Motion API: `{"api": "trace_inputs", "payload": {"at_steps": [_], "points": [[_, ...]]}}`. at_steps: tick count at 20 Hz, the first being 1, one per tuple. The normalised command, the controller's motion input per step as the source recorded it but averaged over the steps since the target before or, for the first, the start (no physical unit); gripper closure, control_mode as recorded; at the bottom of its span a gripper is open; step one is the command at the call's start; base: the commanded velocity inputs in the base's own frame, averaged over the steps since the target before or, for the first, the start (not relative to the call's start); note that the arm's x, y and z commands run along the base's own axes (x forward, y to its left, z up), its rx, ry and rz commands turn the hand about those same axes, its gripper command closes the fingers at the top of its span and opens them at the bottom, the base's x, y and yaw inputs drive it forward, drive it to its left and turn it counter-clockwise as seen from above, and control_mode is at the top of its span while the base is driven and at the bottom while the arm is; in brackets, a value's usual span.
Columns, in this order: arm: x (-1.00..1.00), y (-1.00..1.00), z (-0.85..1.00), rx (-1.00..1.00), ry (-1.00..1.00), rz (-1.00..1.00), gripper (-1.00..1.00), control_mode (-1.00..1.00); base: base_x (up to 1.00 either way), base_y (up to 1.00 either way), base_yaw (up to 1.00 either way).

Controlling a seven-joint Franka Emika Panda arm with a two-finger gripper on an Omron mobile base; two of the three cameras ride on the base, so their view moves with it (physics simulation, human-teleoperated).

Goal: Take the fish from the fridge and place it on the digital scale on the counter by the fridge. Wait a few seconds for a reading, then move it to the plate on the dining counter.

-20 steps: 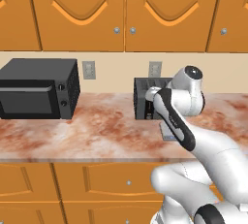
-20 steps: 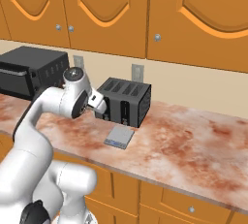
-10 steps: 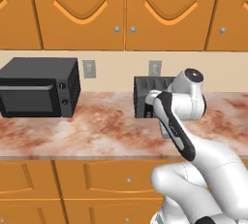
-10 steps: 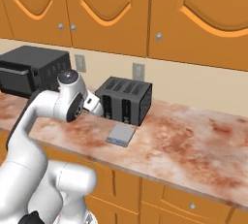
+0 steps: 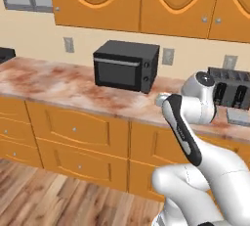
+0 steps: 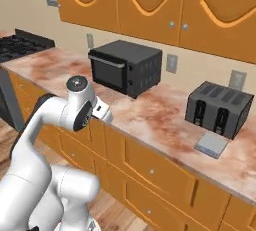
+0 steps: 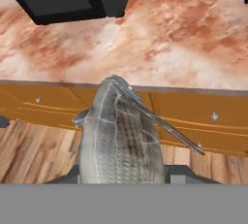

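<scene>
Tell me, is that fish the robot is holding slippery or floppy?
The fish probably stays stiff: it sticks straight out of the gripper without drooping. Its smooth, scaly grey skin looks like it could be slippery. Its body bulges wide, then narrows towards the far end, so it might slide in a loose grip.

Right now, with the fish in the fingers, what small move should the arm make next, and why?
Probably lift the fish a little, with the fingers shut on it. It hangs before the edge of the counter, over the drawer fronts and the wooden floor. More height would clear that edge whichever way it goes, the bare digital scale included.
</scene>
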Motion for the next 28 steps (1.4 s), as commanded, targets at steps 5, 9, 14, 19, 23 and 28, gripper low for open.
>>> {"api": "trace_inputs", "payload": {"at_steps": [5, 9, 14, 19, 23, 28], "points": [[0.00, 0.00, 0.00, 0.00, 0.00, 0.00, 1.00, 1.00, 0.00, 0.39, 0.96], [0.00, 0.00, 0.00, 0.00, 0.00, 0.00, 1.00, 1.00, 0.05, 0.37, 0.92], [0.00, 0.00, 0.00, 0.00, 0.00, 0.00, 1.00, 1.00, 0.53, 0.22, 0.85], [0.00, 0.00, 0.00, 0.00, 0.00, 0.00, 1.00, 1.00, 1.00, -0.10, 0.50], [0.00, 0.00, 0.00, 0.00, 0.00, 0.00, 1.00, 1.00, 1.00, -0.45, 0.01], [0.00, 0.00, 0.00, 0.00, 0.00, 0.00, 1.00, 1.00, 1.00, -0.47, 0.00]]}}
